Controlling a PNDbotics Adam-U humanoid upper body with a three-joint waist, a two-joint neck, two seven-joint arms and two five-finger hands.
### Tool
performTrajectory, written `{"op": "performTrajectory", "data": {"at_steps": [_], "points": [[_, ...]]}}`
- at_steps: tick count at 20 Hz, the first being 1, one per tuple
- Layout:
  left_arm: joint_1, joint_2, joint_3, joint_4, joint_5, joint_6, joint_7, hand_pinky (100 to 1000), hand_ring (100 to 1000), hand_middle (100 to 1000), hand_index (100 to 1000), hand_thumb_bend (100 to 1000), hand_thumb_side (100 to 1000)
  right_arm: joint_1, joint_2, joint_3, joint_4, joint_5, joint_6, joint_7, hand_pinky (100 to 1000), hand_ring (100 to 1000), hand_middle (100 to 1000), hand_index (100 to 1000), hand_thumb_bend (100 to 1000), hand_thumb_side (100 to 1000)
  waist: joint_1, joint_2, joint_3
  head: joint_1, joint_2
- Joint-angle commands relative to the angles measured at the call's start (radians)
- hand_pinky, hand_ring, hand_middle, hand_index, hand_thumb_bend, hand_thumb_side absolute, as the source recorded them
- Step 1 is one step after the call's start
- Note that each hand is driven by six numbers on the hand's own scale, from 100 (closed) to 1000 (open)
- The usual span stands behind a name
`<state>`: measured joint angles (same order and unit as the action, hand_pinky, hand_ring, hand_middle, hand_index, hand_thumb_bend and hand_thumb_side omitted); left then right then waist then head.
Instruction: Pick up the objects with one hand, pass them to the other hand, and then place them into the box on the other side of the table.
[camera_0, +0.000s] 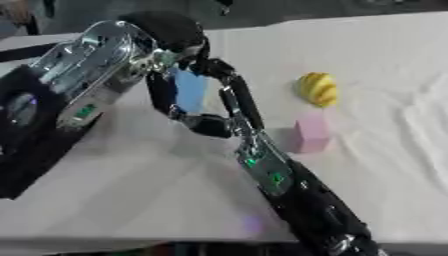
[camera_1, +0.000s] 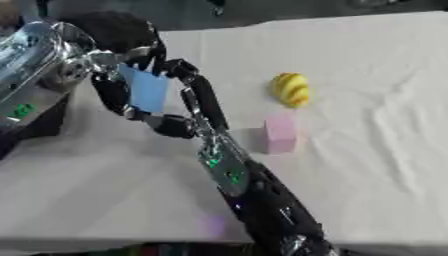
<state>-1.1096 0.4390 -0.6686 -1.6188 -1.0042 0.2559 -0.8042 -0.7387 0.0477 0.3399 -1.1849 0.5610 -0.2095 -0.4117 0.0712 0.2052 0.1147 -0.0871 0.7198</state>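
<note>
Nearest me, my right arm comes up from the lower edge and runs across the table (camera_0: 131, 190) toward the middle. At its end the right hand (camera_1: 179, 112) has its fingers and thumb curled round a blue block (camera_1: 147, 92), which is off the cloth and held between both hands. My left hand (camera_1: 131, 45) comes down from the upper left and meets the block's top edge. Its fingers look bent over that edge, but I cannot tell whether they have closed on it.

I judge this to be the handover, right to left. To do it well, I would hold the right hand steady and not release until the left fingers visibly wrap the block on two opposite faces. Then I would open the right hand slowly and draw it straight back, so it does not drag the block out. The risk is a drop if I let go too soon.

Further out on the right lie a pink block (camera_0: 311, 134) and, just beyond it, a yellow ridged thing (camera_0: 318, 89), both untouched. The box I cannot make out with certainty.
</note>
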Motion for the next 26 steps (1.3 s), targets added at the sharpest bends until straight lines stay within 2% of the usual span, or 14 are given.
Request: {"op": "performTrajectory", "data": {"at_steps": [1,11,18,26], "points": [[-0.016,0.023,0.018,-0.026,-0.014,-0.003,0.009,498,464,429,491,615,100,-0.015,0.0,-0.005,-0.01,0.018,0.012,0.007,810,736,768,780,597,100,0.007,-0.008,0.0,-0.001,-0.004],[-0.004,0.04,0.04,-0.04,-0.03,0.006,0.022,480,457,419,481,614,100,-0.017,-0.004,-0.006,-0.001,0.074,0.05,0.063,832,782,848,856,666,134,0.004,-0.01,-0.003,0.007,-0.008],[0.01,0.093,0.06,-0.046,-0.011,0.036,0.043,489,464,430,488,619,100,-0.016,-0.011,-0.006,0.024,0.077,0.117,0.098,837,799,871,875,667,197,0.001,-0.012,-0.011,0.013,-0.004],[0.065,0.18,0.165,-0.078,0.054,0.145,0.145,438,435,398,468,608,100,-0.023,-0.018,0.003,0.009,0.092,0.13,0.138,838,801,874,876,660,219,-0.001,-0.007,-0.016,0.015,-0.002]]}}
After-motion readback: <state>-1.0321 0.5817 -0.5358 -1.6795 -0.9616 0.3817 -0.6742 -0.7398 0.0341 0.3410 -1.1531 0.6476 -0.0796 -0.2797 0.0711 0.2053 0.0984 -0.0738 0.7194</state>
